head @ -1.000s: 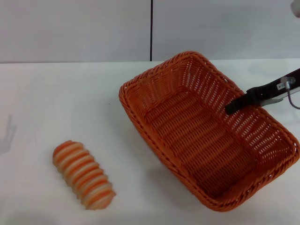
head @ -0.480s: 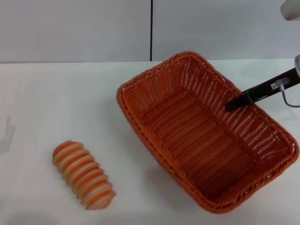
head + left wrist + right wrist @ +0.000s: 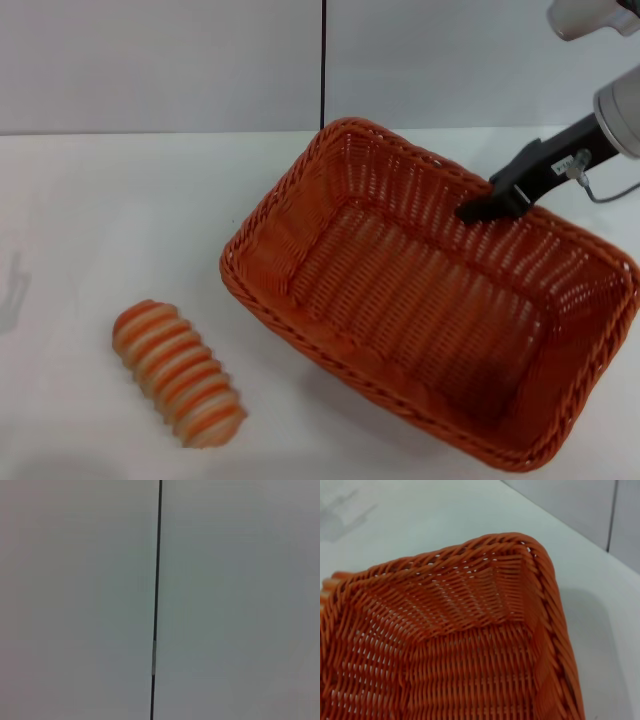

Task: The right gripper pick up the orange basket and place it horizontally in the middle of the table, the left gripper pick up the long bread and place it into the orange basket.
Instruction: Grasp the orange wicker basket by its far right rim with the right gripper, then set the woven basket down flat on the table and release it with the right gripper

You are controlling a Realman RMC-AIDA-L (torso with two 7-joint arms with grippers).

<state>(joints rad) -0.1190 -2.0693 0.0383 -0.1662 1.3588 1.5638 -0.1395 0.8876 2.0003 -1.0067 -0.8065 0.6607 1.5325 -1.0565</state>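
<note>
The orange basket [image 3: 420, 330] is woven wicker with a rough, ribbed weave and a braided rim (slightly glossy strands). The long bread [image 3: 180, 373] looks like smooth ribbed plastic. The table [image 3: 110, 220] is smooth matt white.

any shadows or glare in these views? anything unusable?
Head view: soft shadow on the table under the basket and bread, no glare. Right wrist view: basket shadow on the table. Left wrist view: only wall and a dark seam.
</note>
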